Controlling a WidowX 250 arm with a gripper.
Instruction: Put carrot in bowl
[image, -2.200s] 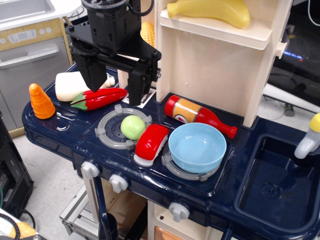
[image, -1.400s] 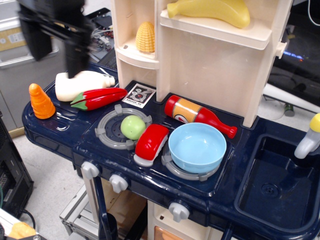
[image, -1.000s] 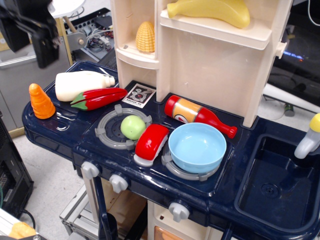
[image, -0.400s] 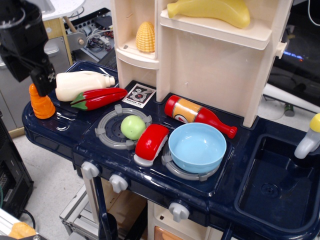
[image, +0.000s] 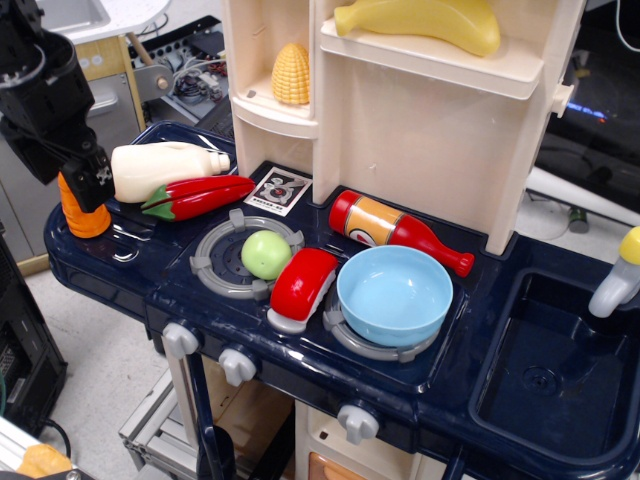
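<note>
The orange carrot (image: 86, 219) stands upright at the far left of the dark blue toy counter (image: 130, 262). My black gripper (image: 72, 186) has come down over it from above. Its fingers (image: 97, 183) stand apart on either side of the carrot's top, which they hide, so only the carrot's lower part shows. The jaws look open and not closed on the carrot. The light-blue bowl (image: 394, 295) sits empty on the right burner, well to the right of the gripper.
A white bottle (image: 165, 168) and a red chili pepper (image: 198, 195) lie just right of the carrot. A green ball (image: 266, 254) sits on the left burner, with a red-and-white piece (image: 301, 286) and a ketchup bottle (image: 396, 231) near the bowl. The shelf tower (image: 400, 110) stands behind and the sink (image: 560, 370) is at the right.
The gripper has moved from above the chili far to the left, then down onto the carrot. In the last half second it sank a little lower. Nothing else moved.
</note>
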